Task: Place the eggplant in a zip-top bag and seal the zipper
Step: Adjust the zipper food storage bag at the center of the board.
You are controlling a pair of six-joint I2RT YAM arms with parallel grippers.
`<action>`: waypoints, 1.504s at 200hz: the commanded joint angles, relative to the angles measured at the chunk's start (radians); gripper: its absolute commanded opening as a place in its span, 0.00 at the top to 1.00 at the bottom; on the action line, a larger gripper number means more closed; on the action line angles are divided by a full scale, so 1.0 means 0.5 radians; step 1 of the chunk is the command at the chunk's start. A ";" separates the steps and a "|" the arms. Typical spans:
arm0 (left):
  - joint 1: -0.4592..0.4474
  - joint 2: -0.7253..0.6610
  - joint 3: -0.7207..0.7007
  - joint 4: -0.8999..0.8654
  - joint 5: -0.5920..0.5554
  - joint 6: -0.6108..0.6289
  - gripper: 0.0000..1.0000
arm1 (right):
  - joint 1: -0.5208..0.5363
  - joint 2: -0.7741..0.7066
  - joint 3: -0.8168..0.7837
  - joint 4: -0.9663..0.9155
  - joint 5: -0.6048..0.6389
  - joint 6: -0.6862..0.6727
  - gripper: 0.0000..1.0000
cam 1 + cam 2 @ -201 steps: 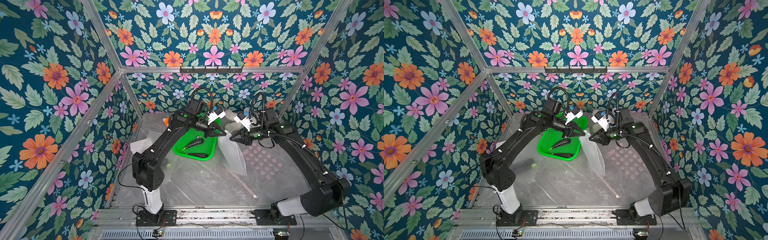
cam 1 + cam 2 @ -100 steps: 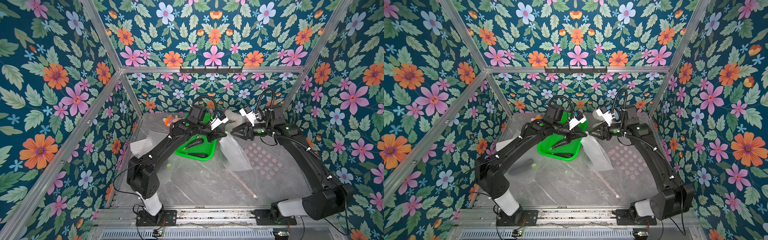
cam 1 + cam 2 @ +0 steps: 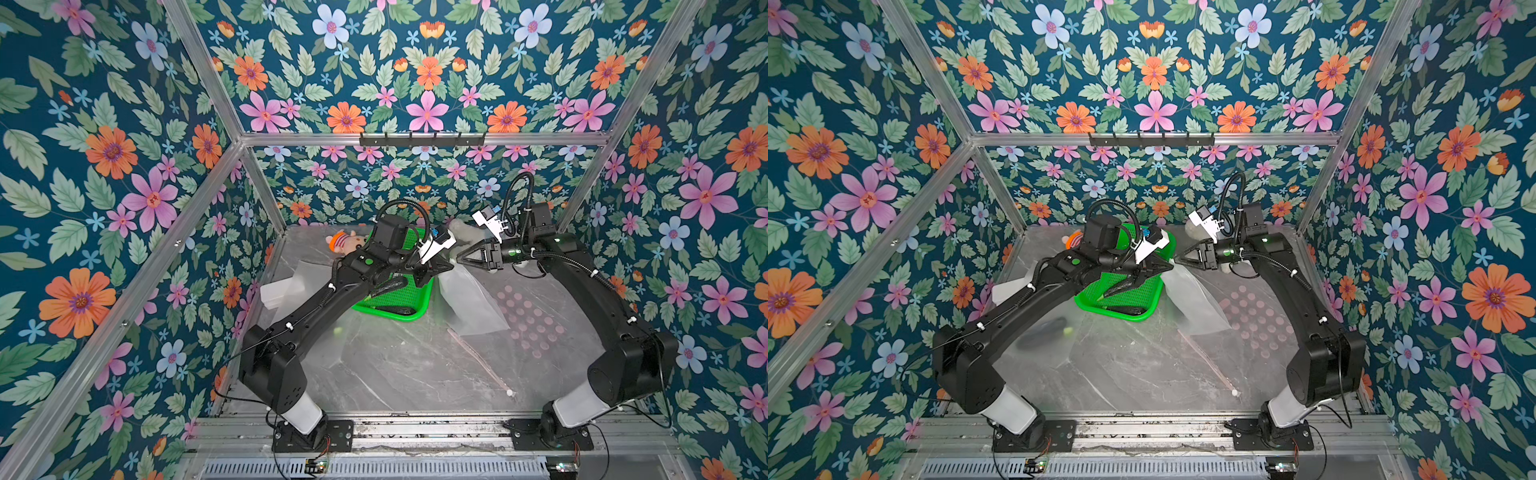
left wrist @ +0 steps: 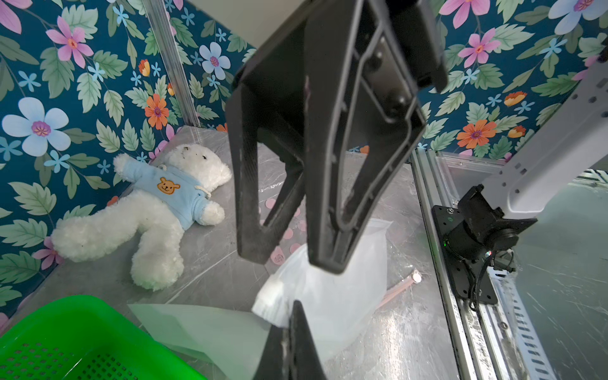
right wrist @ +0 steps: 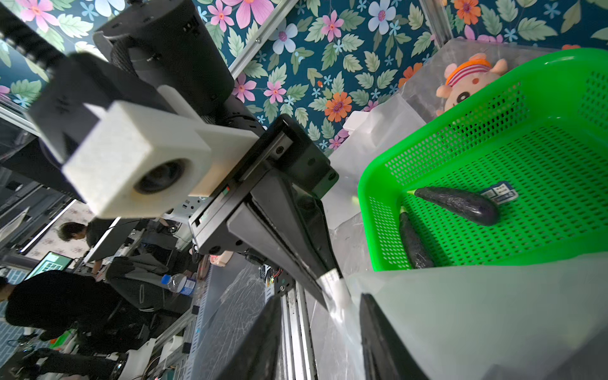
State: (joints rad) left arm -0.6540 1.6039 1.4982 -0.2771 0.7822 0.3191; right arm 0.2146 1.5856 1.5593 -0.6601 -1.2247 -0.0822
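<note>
The left pincer (image 3: pixel 448 266) is clenched on a corner of the bag (image 3: pixel 471 301). It holds this corner up above the tabletop (image 3: pixel 395 365), just beside the green basket (image 3: pixel 390 312). In the right wrist view its two fingers are pressed together on a thin piece of the plastic.

The right pincer (image 3: pixel 460 258) faces it almost tip to tip in both top views. It is released, with the jaws standing apart. In the right wrist view the raised edge of the bag runs between them. In the left wrist view one of its fingertips (image 4: pixel 329 263) is right at the plastic, but I cannot tell if it touches.

From the held corner the bag slopes down, and the rest hangs over the tabletop as plain frosted plastic. A separate zipper (image 3: pixel 482 361) lies on the tabletop as a thin pink line running toward the front. The white slider (image 3: pixel 509 392) is at its near end.

One eggplant (image 5: pixel 460 205) lies in the middle of the basket, and a second eggplant (image 5: pixel 414 245) lies along the basket's wall. Both are outside the bag.

A white bear (image 4: pixel 148 210) lies on the tabletop by the wall.
</note>
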 commanded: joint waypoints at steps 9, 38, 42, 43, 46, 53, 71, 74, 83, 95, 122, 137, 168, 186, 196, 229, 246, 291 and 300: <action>0.004 -0.016 -0.003 0.107 -0.058 0.027 1.00 | 0.015 0.018 0.011 -0.145 -0.057 -0.150 0.58; 0.002 -0.041 -0.031 0.233 -0.201 -0.021 1.00 | 0.013 0.029 0.023 -0.223 0.009 -0.222 0.53; 0.001 -0.050 -0.040 0.263 -0.215 -0.041 1.00 | 0.014 0.029 0.023 -0.230 0.027 -0.227 0.52; 0.001 -0.050 -0.042 0.269 -0.218 -0.045 1.00 | 0.013 0.029 0.023 -0.231 0.032 -0.229 0.52; 0.002 -0.055 -0.046 0.281 -0.224 -0.049 1.00 | 0.013 0.029 0.020 -0.238 0.043 -0.235 0.52; 0.002 -0.062 -0.046 0.306 -0.235 -0.059 1.00 | 0.014 0.029 0.022 -0.249 0.077 -0.248 0.51; 0.003 -0.072 -0.041 0.348 -0.252 -0.083 1.00 | 0.013 0.021 0.011 -0.257 0.152 -0.259 0.50; 0.002 -0.075 -0.038 0.351 -0.258 -0.087 1.00 | 0.013 0.017 0.011 -0.259 0.165 -0.259 0.49; 0.003 -0.075 -0.032 0.352 -0.279 -0.089 1.00 | 0.010 0.009 0.009 -0.277 0.207 -0.275 0.49; 0.002 -0.081 -0.027 0.365 -0.319 -0.101 1.00 | 0.006 -0.017 -0.006 -0.279 0.266 -0.277 0.44; 0.000 -0.082 -0.019 0.413 -0.411 -0.158 1.00 | 0.007 -0.074 -0.044 -0.262 0.314 -0.271 0.45; -0.001 -0.098 -0.010 0.453 -0.460 -0.188 1.00 | 0.006 -0.090 -0.045 -0.286 0.408 -0.280 0.53; -0.006 -0.140 0.007 0.525 -0.573 -0.275 1.00 | 0.008 -0.105 -0.021 -0.326 0.670 -0.302 0.81; -0.019 -0.173 0.013 0.539 -0.616 -0.300 1.00 | 0.006 -0.093 0.031 -0.363 0.763 -0.336 0.91; -0.025 -0.190 0.012 0.532 -0.606 -0.310 1.00 | 0.004 -0.082 0.071 -0.400 0.785 -0.362 0.97; -0.034 -0.229 -0.001 0.399 -0.631 -0.288 0.95 | 0.001 -0.063 0.226 -0.563 0.743 -0.484 1.00; -0.032 -0.235 -0.017 0.294 -0.655 -0.239 0.77 | 0.001 -0.063 0.277 -0.686 0.658 -0.557 1.00; 0.026 -0.204 0.048 -0.075 -0.600 0.082 0.31 | 0.001 -0.166 0.220 -0.957 0.499 -0.762 1.00; 0.056 -0.192 0.077 -0.153 -0.524 0.166 0.29 | 0.000 -0.191 0.217 -1.006 0.480 -0.788 1.00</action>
State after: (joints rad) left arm -0.6518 1.4994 1.5105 -0.2325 0.4591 0.2718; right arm 0.2142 1.5242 1.6741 -1.0504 -0.9180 -0.3813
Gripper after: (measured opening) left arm 0.701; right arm 0.050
